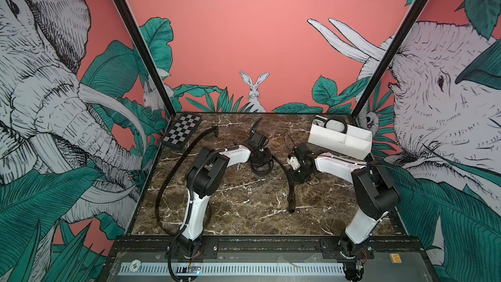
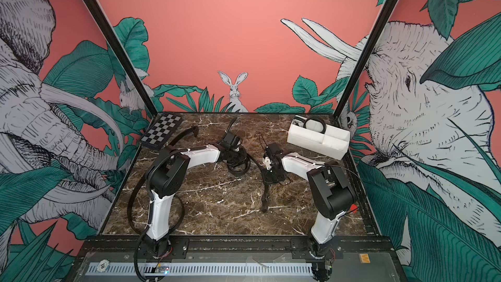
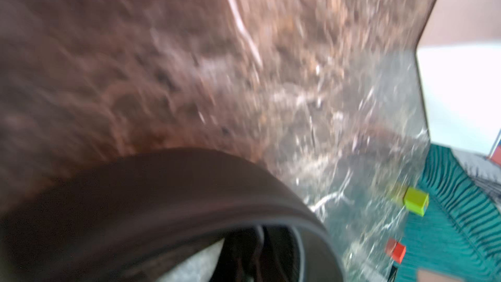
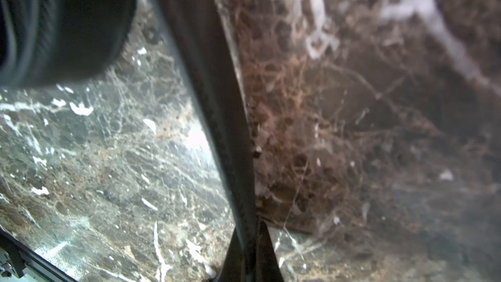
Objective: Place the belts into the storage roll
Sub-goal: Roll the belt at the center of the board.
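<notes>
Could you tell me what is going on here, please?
The two arms seem to be rolling up the middle belt on the table. The left gripper is shut at its coiled end, and the right gripper is shut on its straight tail. A coiled belt already sits in an end compartment of the box. A third belt lies loose along the left side.

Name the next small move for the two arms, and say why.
Probably the left claw should roll its coil another turn toward the right claw. Both claws are shut on the same long flat black belt: one end is coiled, but the rest lies loose on the brown marble tabletop, too long for the white partitioned plastic box.
</notes>
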Action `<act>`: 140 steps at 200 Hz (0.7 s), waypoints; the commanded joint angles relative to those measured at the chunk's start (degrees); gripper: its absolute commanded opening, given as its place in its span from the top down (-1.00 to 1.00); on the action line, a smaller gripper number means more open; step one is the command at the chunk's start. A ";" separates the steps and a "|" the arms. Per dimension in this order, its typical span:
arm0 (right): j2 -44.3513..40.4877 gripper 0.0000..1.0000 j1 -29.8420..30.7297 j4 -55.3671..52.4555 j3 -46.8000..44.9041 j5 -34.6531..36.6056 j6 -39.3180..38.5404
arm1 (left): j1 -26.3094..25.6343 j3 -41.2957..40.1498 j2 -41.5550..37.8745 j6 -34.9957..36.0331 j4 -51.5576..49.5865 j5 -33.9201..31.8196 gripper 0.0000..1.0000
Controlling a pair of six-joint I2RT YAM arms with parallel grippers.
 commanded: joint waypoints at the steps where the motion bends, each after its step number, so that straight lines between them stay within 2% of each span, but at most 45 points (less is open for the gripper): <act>1: -1.32 1.00 -0.12 -8.61 -3.69 1.85 -0.67 | 3.77 -2.05 6.17 -1.17 -9.01 -10.85 1.00; 71: -6.33 1.00 0.77 -11.07 -6.69 -2.54 1.75 | 4.96 0.25 7.79 -2.94 -10.18 -10.52 1.00; 111: -6.31 1.00 8.50 -6.40 -5.70 -5.65 8.71 | 4.95 0.90 8.30 -3.48 -10.03 -9.93 1.00; 140: 0.44 1.00 13.26 1.65 -0.60 -9.08 13.36 | 4.94 1.01 8.63 -3.66 -9.70 -9.31 1.00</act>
